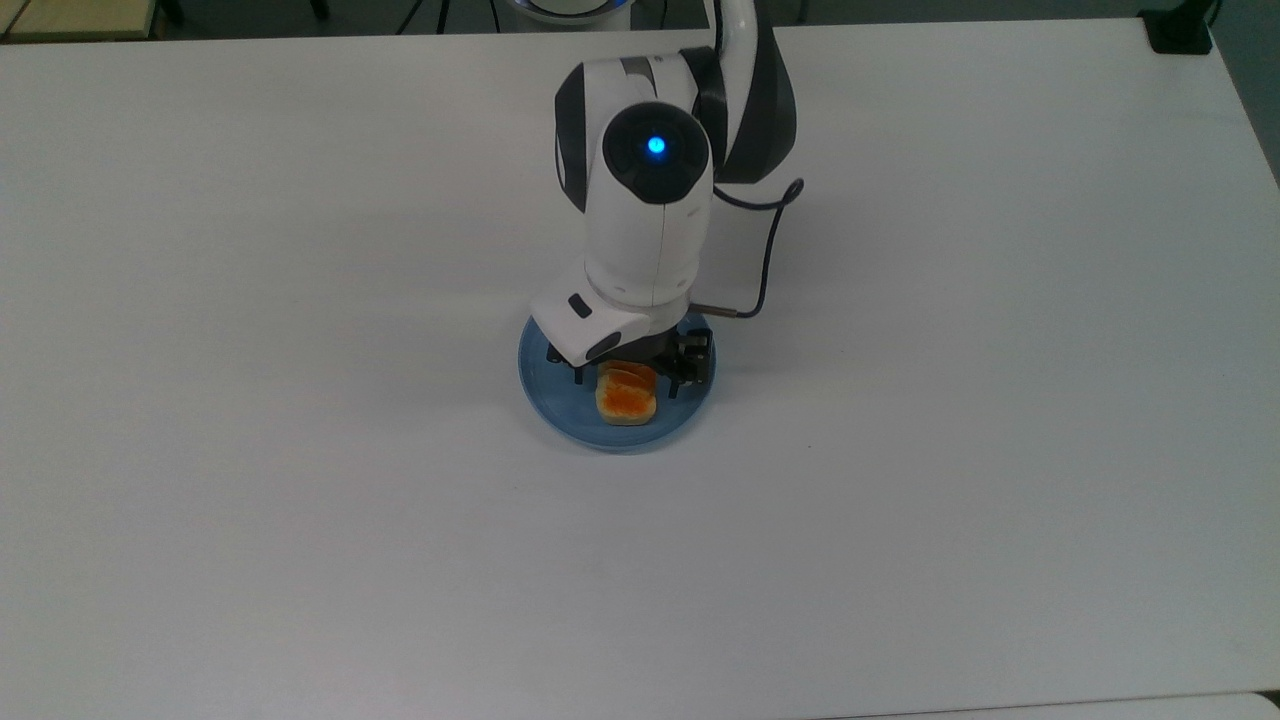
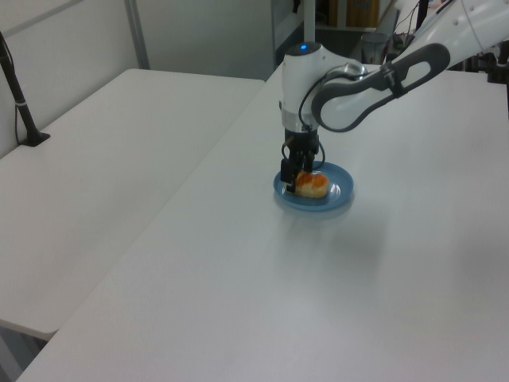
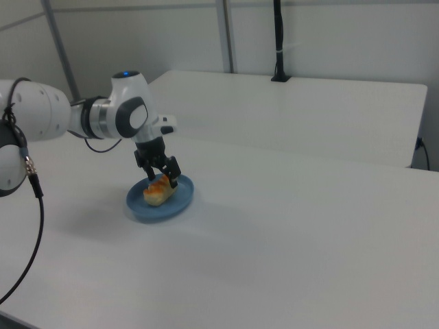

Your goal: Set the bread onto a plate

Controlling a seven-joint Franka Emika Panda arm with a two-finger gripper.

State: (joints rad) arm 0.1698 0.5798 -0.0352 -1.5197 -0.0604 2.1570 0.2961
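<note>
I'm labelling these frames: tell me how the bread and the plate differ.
The bread is small, oblong, orange-brown on top with pale sides; the plate is round, flat, blue and much wider. The bread lies on the plate; the plate rests on the white table. Both sit below the open tool.

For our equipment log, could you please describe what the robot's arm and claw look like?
The arm has glossy white shells with dark grey joint sections and a round black cap bearing a blue light. A thin dark cable loops beside the wrist. The claw is black under a white housing.
</note>
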